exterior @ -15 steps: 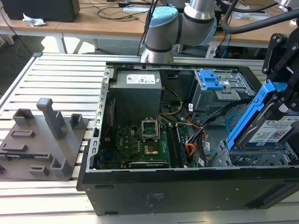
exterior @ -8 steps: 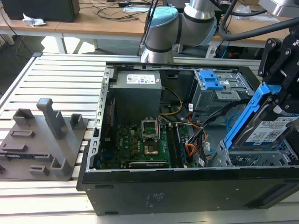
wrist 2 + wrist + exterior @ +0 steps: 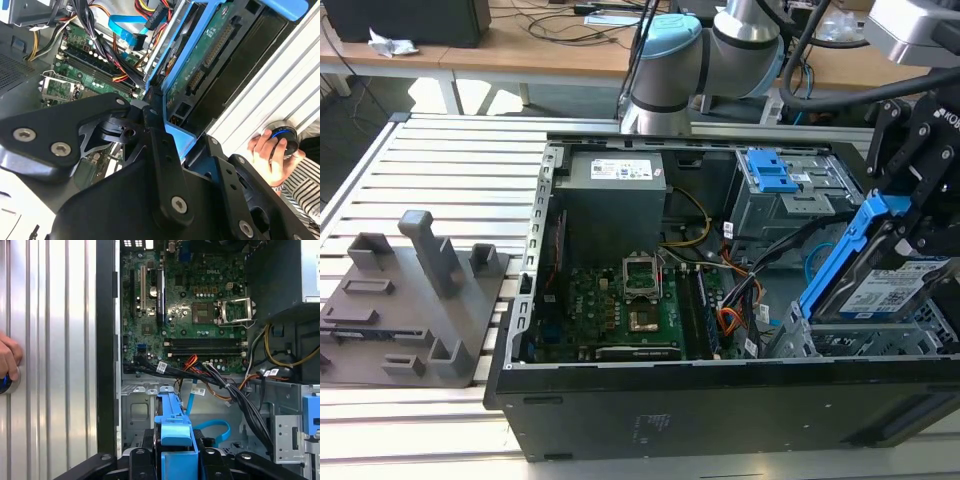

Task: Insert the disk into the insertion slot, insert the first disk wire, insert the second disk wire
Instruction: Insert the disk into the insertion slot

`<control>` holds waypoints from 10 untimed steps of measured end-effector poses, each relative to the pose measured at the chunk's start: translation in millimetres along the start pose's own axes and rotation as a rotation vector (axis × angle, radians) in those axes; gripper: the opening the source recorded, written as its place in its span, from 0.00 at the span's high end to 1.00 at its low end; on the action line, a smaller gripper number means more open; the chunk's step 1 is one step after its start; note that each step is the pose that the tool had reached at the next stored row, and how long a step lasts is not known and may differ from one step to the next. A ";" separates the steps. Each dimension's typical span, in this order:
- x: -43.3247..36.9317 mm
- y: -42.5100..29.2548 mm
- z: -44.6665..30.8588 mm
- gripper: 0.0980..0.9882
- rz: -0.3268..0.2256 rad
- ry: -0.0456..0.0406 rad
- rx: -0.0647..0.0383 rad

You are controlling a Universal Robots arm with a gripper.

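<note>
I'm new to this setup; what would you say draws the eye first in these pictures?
The bright blue carrier of the disk stands out, held tilted by the gripper at the insertion slot on the exterior view's right. Next comes the open computer case with its green motherboard. In the second wrist view a person's hand rests on a dark round knob.

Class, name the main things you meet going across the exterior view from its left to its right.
grey fixture → motherboard → blue latch → the disk, tilted in its blue carrier
</note>
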State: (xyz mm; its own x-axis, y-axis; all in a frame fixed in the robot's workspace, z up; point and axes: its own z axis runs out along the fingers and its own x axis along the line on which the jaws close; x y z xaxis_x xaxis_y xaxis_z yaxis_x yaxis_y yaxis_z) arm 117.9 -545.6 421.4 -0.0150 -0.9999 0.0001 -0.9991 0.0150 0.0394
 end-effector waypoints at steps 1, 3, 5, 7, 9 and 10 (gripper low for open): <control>0.0 0.0 1.2 0.70 0.000 0.0000 0.000; 0.0 -0.2 4.8 0.70 0.000 0.0000 0.000; 0.0 -0.3 9.0 0.70 0.000 -0.0001 0.000; 0.0 -0.5 12.3 0.70 0.000 -0.0001 0.000; 0.0 -0.6 15.1 0.70 0.000 -0.0001 0.000; 0.0 -0.6 16.2 0.70 0.000 -0.0001 0.000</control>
State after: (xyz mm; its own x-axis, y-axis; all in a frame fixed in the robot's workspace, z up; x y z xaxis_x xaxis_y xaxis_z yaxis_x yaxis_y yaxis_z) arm 117.9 -545.6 405.2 -0.0151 -0.9999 0.0000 -0.9991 0.0150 0.0394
